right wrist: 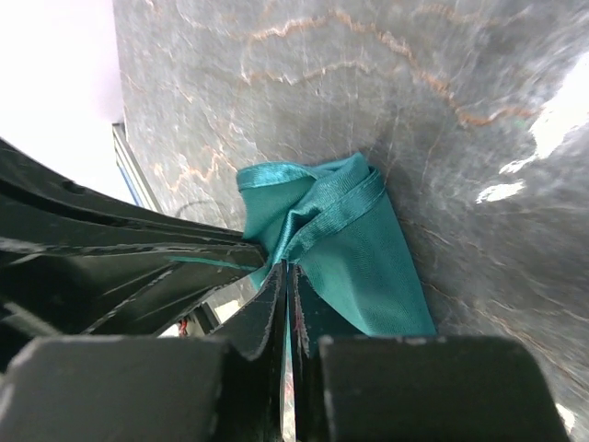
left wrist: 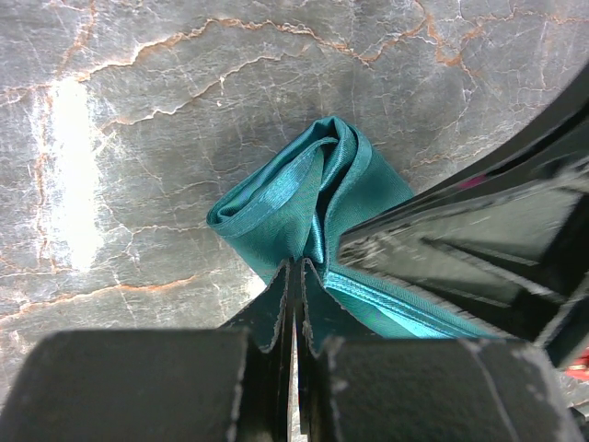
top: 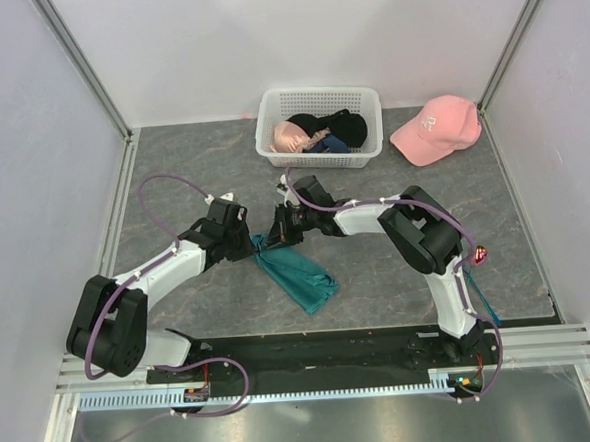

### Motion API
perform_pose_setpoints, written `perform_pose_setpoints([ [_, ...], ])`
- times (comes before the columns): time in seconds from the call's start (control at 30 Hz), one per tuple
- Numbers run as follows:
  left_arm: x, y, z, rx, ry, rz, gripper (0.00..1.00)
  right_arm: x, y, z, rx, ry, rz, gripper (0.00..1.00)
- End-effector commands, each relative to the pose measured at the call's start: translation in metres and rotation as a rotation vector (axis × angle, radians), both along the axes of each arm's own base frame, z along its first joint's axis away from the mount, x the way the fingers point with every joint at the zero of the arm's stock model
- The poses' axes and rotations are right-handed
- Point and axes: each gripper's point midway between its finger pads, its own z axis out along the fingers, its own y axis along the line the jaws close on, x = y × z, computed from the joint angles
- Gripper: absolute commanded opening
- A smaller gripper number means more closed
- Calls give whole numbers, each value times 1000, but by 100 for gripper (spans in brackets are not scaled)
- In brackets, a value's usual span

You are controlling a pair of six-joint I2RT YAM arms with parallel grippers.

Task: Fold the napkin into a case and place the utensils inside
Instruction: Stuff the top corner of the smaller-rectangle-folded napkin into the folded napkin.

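Left fingers point(left wrist: 294, 274): pressed together with no gap showing, a fold of the napkin point(left wrist: 308, 193) pinched at their tips.
Right fingers point(right wrist: 287, 274): closed tight too, with a sliver of the teal cloth caught between the tips.
Fingers to each other: the two pairs meet over the same end of the cloth. In each wrist view the other arm's black fingers come in from the side, right against the fold. Whether the two pairs touch each other I cannot tell.
Napkin at the fingers: teal-green, bunched and rolled just ahead of both sets of tips, with a shiny hem looping over the bundle.
Napkin beyond the fingers: in the top view it runs from the tips back toward the arm bases as a loose, rumpled, widening drape lying on the worktop point(top: 192, 167).
Worktop: grey stone pattern with orange veins, bare around the bundle in both wrist views.
Utensils point(top: 480, 255): well apart from both pairs of fingers, out beside the right arm's lower link. A small red-purple head shows there, and a thin blue piece point(top: 488, 307) just nearer the base. They are too small to tell more.
Basket point(top: 270, 132): white lattice, past the fingers at the far side, holding dark and pink cloth.
Cap point(top: 435, 127): pink, just beside the basket, far from the right fingers.
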Motion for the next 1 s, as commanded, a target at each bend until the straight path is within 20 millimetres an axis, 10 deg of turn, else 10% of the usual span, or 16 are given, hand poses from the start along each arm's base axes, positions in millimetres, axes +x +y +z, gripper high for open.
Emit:
perform_pose_setpoints([
  [0.0,8,-3,14,-5,-56,-18,2,-10,16,-3,29,-12,22,7],
  [0.23,5,-10,3,-36,-14,-25,2,-4,42,-12,78,6,0,5],
  [0.6,8,-8,0,-5,-14,-45,2,8,-12,25,-10,-105,-28,17],
  [0.97,9,-12,11,-36,-34,-48,2,-6,-12,-1,-46,-71,-1,15],
])
